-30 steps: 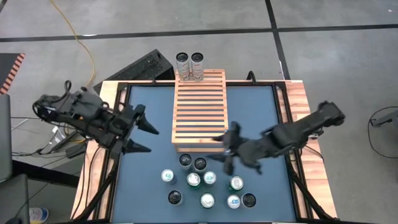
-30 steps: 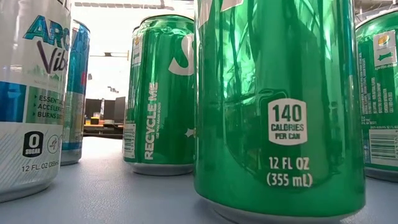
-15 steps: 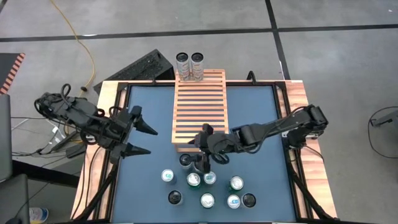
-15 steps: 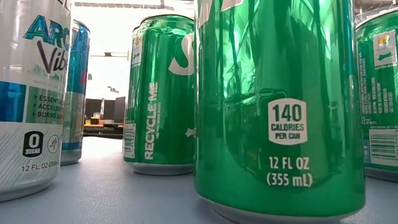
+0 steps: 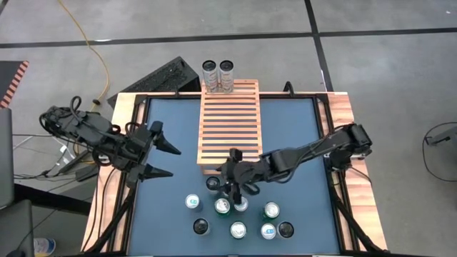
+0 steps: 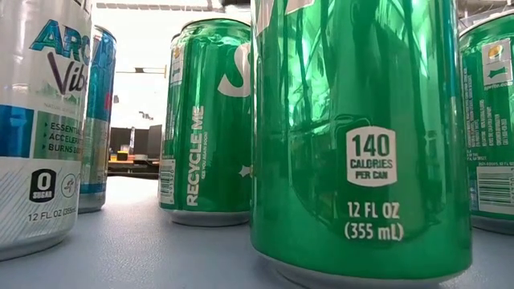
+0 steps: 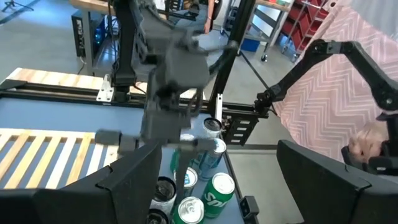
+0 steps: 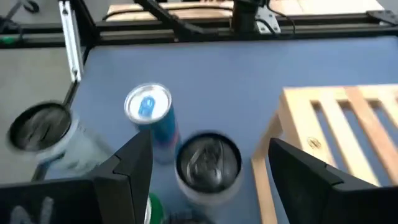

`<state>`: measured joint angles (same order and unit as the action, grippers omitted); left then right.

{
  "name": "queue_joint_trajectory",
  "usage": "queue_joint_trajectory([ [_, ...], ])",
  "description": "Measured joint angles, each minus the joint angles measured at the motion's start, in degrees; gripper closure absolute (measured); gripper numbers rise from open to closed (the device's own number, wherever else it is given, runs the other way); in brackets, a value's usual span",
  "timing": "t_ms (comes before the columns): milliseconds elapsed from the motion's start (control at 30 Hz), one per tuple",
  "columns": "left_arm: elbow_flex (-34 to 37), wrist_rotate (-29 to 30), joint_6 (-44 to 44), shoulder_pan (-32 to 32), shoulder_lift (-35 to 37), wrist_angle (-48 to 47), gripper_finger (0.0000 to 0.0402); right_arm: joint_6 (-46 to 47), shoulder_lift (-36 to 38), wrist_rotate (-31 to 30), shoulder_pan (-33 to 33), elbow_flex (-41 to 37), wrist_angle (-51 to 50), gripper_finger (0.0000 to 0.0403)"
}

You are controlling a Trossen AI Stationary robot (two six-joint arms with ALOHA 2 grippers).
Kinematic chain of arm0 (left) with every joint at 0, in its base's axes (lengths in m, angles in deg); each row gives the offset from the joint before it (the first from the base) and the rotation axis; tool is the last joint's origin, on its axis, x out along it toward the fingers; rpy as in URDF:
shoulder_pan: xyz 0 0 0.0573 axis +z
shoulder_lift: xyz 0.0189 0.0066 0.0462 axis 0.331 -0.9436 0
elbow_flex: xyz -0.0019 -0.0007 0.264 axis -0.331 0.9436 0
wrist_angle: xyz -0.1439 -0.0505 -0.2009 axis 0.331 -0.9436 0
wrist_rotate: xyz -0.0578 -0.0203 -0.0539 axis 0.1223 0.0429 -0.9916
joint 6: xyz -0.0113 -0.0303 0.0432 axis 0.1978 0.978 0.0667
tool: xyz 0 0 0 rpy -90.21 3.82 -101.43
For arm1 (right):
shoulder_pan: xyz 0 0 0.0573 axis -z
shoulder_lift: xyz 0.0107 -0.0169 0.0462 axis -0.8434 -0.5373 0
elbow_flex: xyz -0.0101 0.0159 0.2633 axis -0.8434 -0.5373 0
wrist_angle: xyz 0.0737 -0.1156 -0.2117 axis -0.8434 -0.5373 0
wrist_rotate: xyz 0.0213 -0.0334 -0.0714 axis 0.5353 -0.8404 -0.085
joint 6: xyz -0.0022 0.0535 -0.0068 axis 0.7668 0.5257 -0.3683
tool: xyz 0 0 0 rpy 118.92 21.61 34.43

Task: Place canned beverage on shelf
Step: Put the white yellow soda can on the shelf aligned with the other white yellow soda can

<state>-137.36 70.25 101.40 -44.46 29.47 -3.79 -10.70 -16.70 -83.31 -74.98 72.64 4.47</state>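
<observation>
Pale brown slatted shelf (image 5: 230, 125) on a dark blue table (image 5: 293, 128) edged in light wood. Green cans (image 6: 361, 136), a white-and-blue can (image 6: 36, 120), dark arms, pink zigzag cloth (image 7: 348, 87).

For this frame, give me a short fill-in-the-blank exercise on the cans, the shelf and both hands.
1. The right hand hovers with open fingers over the cluster of ____ on the blue table.
2. Two cans stand at the far end of the wooden ____.
3. The left hand waits open near the table's ____ edge.

Missing words: cans; shelf; left
</observation>
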Motion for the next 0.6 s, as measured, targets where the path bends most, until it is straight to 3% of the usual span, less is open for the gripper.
queue_joint_trajectory([
  [300, 0.0, 0.0, 1.0, 0.0, 0.0, -0.8, 0.0095, -0.1, -6.2, -0.2, 0.0, 5.9, -2.5, 0.0137],
  [600, 0.0, -0.1, 1.1, 0.0, 0.0, -1.1, 0.0095, 0.2, -9.2, 1.4, 0.8, 6.4, -5.1, 0.0137],
])
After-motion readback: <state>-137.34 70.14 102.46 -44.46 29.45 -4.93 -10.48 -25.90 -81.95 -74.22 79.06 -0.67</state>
